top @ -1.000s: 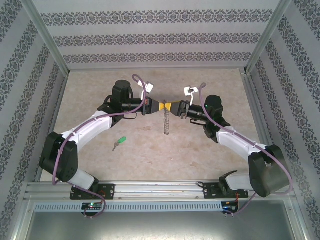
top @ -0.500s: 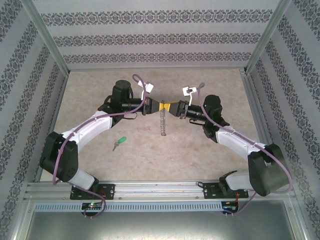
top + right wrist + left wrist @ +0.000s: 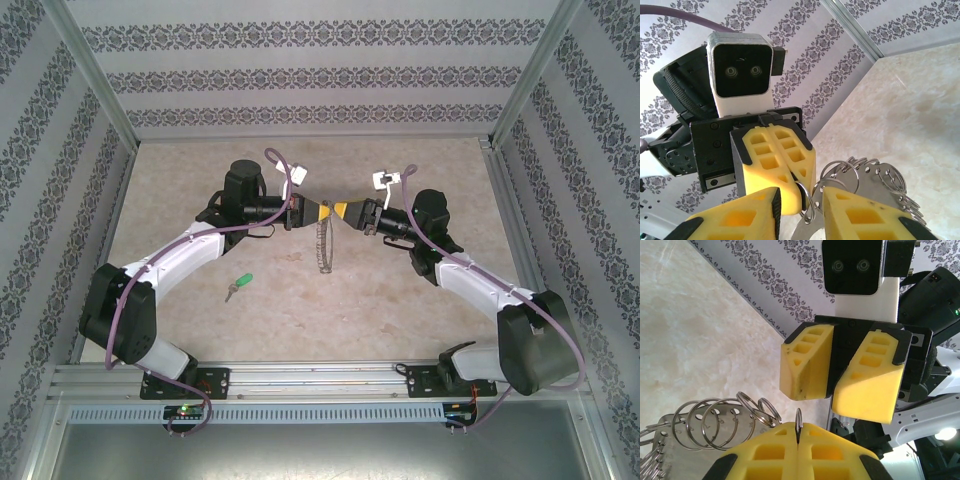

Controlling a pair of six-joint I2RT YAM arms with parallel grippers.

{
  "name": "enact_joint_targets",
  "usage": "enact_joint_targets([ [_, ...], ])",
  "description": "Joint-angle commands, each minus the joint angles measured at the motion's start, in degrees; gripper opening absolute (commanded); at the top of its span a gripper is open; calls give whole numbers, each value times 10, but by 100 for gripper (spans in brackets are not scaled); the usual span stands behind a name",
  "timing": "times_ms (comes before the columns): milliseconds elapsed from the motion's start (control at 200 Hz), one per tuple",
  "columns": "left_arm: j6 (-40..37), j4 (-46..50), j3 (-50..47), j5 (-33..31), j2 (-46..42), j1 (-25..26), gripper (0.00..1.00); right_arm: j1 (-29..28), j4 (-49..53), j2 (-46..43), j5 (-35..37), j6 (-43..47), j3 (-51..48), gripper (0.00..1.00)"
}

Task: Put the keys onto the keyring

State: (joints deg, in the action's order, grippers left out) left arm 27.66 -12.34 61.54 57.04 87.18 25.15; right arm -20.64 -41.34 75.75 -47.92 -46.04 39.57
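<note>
The keyring (image 3: 322, 246), a grey metal piece fringed with several small split rings, hangs above the table between the two arms. My left gripper (image 3: 324, 212) is shut on one thin ring (image 3: 799, 421) of it; the other split rings (image 3: 722, 420) fan out to the left. My right gripper (image 3: 344, 211) faces it tip to tip, open. In the right wrist view its fingers (image 3: 867, 217) stand apart on either side of a ring (image 3: 809, 199) and the left gripper's yellow fingertips (image 3: 774, 160). The green-headed key (image 3: 240, 284) lies on the table, left of and nearer than both grippers.
Patterned walls and metal frame posts (image 3: 100, 80) enclose the beige table (image 3: 200, 180). The arm bases sit on a rail (image 3: 320, 378) at the near edge. Purple cables (image 3: 280, 165) loop above both wrists.
The right gripper has drawn back a little to the right. The hanging keyring has shifted left and turned. The left gripper keeps its hold; the key has not moved.
</note>
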Motion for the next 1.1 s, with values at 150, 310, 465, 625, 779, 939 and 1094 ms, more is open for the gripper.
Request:
enact_joint_targets([
  [150, 8, -46, 2, 23, -17, 5, 0, -13, -23, 6, 1, 8, 4, 29],
  [310, 9, -49, 1, 24, -17, 6, 0, -24, -23, 15, 3, 10, 12, 28],
  [465, 8, -48, -1, 24, -19, 5, 0, -25, -23, 16, 5, 11, 12, 26],
  [625, 7, -51, -3, 27, -21, 5, 0, -25, -23, 14, 10, 12, 11, 20],
  [779, 12, -54, -6, 21, -22, 5, 0, -26, -26, 15, 11, 11, 12, 0],
  [939, 25, -52, -20, -57, -42, 4, 40, -25, -40, 14, 25, 12, 5, 0],
  [1094, 73, -111, -62, -156, -95, 5, 53, -24, -58, 12, 36, 9, 2, 0],
])
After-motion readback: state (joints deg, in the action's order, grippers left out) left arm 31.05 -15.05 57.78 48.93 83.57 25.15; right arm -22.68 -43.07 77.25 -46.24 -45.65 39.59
